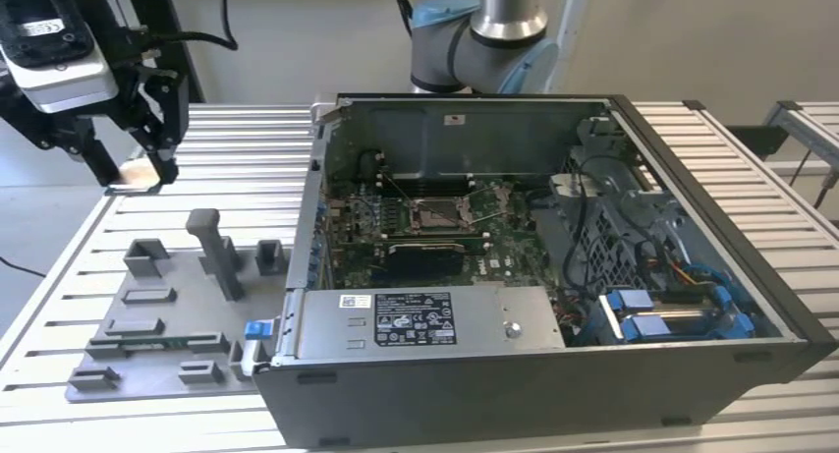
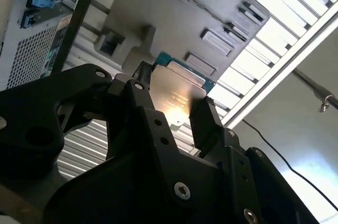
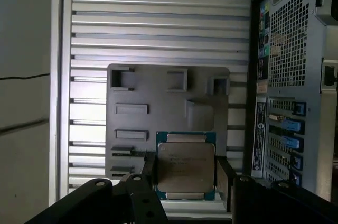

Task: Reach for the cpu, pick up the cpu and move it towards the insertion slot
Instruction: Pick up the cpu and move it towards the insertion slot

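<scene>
The arm [image 1: 509, 11] is a silvery tube on grey joints with pale blue caps, and its gripper [image 1: 132, 170] has matte black linked fingers [image 2: 208, 126] studded with hex-socket screws [image 2: 181, 191] and a white-grey housing [image 1: 59, 75].

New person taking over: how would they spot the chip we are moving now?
Start at the open computer case; to the exterior view's left of it, the black gripper hangs above the slatted table. Clamped in it is the chip, a thin square with a pale metal face and green rim. Unlike the dull grey fixture plate below, it is shiny and off the table.
</scene>
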Controlling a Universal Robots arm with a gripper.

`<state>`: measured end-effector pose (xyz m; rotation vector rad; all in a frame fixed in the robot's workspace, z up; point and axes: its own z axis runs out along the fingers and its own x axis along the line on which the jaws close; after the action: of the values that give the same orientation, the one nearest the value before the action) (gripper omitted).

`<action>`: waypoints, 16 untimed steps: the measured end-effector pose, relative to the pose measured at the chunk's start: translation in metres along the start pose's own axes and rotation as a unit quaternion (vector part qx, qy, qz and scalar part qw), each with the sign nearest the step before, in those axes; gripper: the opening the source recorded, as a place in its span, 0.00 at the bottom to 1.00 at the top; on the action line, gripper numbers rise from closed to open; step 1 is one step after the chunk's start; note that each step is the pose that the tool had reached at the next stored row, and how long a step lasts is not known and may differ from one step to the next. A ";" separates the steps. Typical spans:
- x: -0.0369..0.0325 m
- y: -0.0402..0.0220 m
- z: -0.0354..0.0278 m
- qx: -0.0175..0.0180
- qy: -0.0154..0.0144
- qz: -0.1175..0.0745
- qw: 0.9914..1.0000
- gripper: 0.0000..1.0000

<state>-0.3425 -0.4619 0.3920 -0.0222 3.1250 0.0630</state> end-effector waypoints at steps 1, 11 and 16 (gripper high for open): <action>-0.0024 0.0000 0.0000 0.000 0.000 0.000 1.000 0.00; -0.0259 -0.0004 0.0004 0.000 0.000 0.000 1.000 0.00; -0.0373 -0.0005 0.0006 0.000 0.000 0.000 1.000 0.00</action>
<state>-0.3052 -0.4619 0.3920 -0.0221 3.1250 0.0630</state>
